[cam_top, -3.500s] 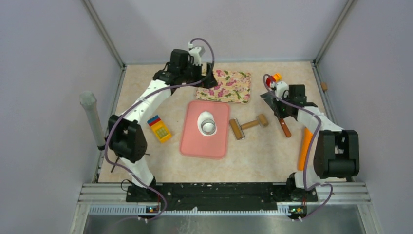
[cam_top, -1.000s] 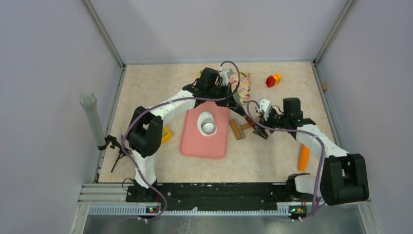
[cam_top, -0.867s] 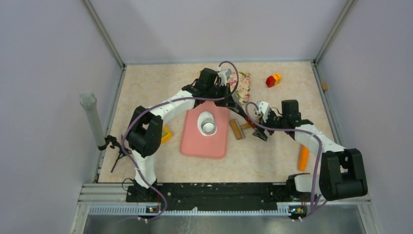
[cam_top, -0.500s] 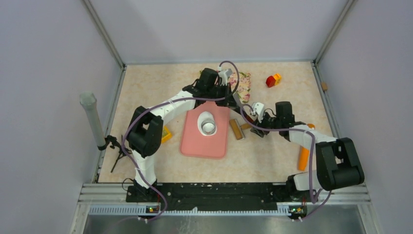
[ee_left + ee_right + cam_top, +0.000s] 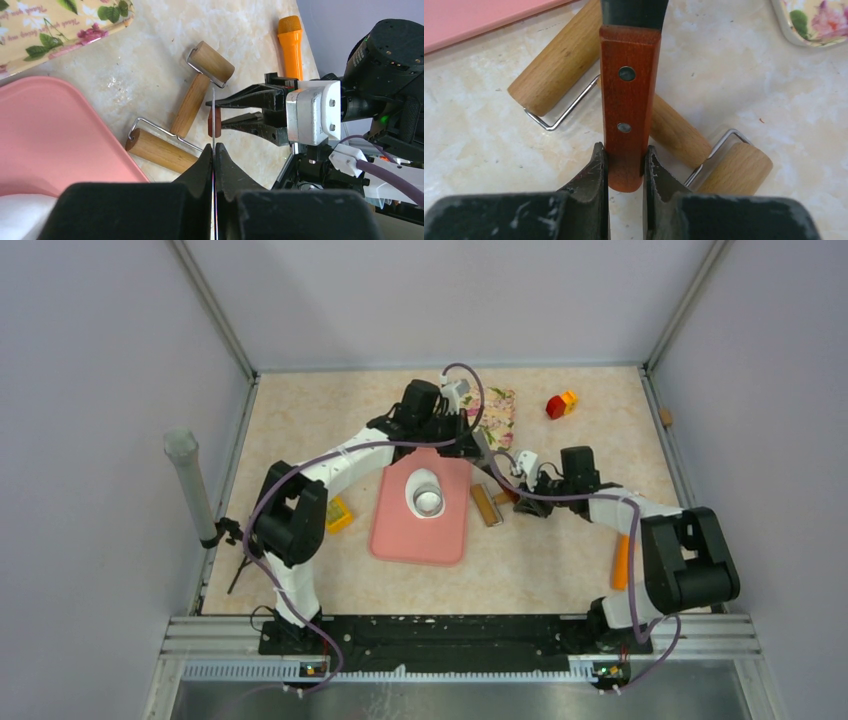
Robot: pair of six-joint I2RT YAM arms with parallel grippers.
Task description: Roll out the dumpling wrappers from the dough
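The soft white dough (image 5: 420,481) lies on the pink rubber mat (image 5: 398,535) with a silver metal ring (image 5: 430,503) on it. I see no cut wrapper. The two-headed wooden roller (image 5: 159,150) lies untouched on the counter (image 5: 545,575). Both claws pinch a brown-handled knife (image 5: 628,90): the left claw (image 5: 213,151) is pressed on the blade, the right claw (image 5: 625,152) on the handle. I judge that the dough is already rolled out.
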